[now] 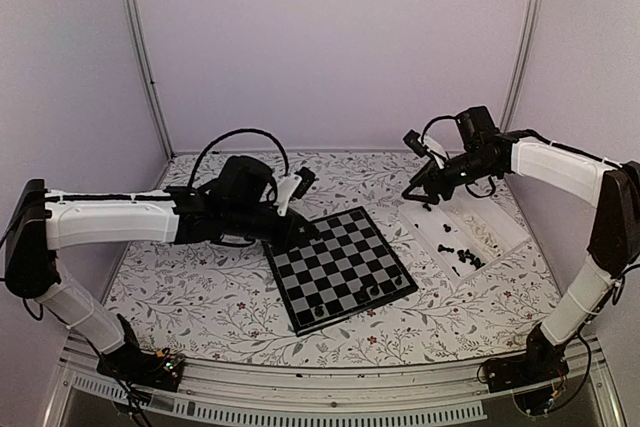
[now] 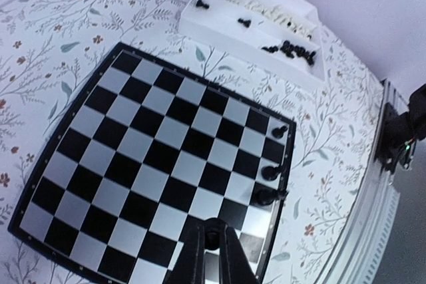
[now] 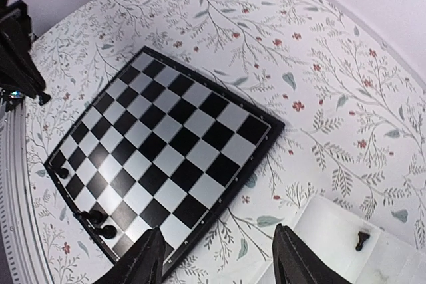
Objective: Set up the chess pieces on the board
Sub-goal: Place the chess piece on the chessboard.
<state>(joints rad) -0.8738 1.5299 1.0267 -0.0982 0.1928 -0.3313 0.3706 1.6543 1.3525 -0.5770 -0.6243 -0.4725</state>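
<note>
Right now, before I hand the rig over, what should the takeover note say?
Left claw: shut, hovering by the board; I cannot tell if it pinches a piece.
Right claw: open, empty, above the white tray.
Done: a few black pieces stand along one board edge.
Left: the other black pieces and the cream-white pieces lie in the tray; none of the cream-white ones is on the board.

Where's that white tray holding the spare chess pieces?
In the overhead view the white tray sits on the right side, just right of the chessboard and not touching it.
</note>
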